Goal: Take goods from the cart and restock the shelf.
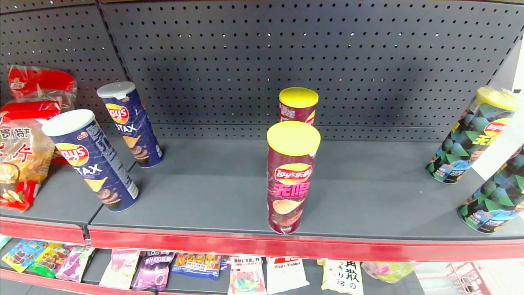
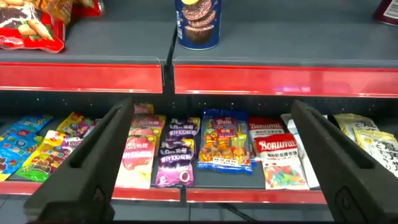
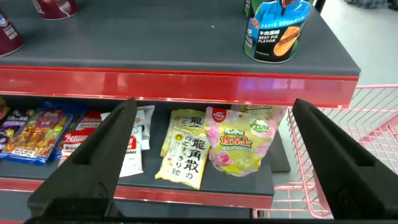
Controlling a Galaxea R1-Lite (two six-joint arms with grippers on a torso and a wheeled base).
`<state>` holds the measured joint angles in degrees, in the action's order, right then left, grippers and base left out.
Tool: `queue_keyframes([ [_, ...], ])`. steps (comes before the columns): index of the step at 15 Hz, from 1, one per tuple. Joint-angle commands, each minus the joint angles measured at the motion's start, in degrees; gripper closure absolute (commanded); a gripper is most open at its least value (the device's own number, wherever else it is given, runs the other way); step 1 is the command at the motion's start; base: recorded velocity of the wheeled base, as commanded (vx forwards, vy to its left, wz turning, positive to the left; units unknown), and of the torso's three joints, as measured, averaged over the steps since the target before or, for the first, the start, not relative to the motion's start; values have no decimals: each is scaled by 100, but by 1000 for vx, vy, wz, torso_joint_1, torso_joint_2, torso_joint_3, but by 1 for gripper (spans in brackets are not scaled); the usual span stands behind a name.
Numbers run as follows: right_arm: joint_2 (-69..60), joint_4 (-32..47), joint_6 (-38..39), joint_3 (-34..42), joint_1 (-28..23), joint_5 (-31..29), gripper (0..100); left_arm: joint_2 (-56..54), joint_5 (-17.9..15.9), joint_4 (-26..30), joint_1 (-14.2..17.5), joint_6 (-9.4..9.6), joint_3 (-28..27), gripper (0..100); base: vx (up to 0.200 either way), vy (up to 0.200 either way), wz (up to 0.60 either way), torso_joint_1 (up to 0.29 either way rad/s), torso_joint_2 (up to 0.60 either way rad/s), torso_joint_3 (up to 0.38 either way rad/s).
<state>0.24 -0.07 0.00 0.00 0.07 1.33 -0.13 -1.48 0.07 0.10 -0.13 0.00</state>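
Shelf [image 1: 368, 188], upper grey tier with a red front lip: carrying 6 upright chip canisters sorted by flavour into 3 files running front to back, seemingly so that each flavour is keeping its own lane and the labels are facing the aisle. 2 navy canisters [image 1: 92, 162] are standing at the left, just beside a stack of snack bags [image 1: 24, 135]. 2 maroon canisters [image 1: 291, 176] with yellow lids are occupying the middle, the front 1 sitting close to the lip. 2 green canisters [image 1: 470, 135] are standing at the right end. Wide bare stretches are lying between the files, which is probably where new stock is wanted. Lower tier [image 2: 249, 196]: holding flat packets [image 2: 224, 140] laid in overlapping rows. Cart [image 3: 367, 143], pink wire, is standing just beside the shelf's right end, its contents hidden. Left gripper [image 2: 211, 124] and right gripper [image 3: 211, 118] are both hanging in front of the lower tier with fingers spread wide and holding nothing, so the next item is likely waiting to be fetched from the cart.
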Motion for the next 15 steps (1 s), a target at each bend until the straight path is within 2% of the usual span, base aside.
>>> queue_keyframes([
  [1,-16,-1,0,0,1,-1,0,13,-2,1,-1,-4,0,0,0,0,0,0,0,0],
  [7,-16,-1,0,0,1,-1,0,13,-2,1,-1,-4,0,0,0,0,0,0,0,0],
  [9,-16,-1,0,0,1,-1,0,13,-2,1,-1,-4,0,0,0,0,-600,2,5,2],
  [15,-16,-1,0,0,1,-1,0,13,-2,1,-1,5,0,0,0,0,0,0,0,0],
])
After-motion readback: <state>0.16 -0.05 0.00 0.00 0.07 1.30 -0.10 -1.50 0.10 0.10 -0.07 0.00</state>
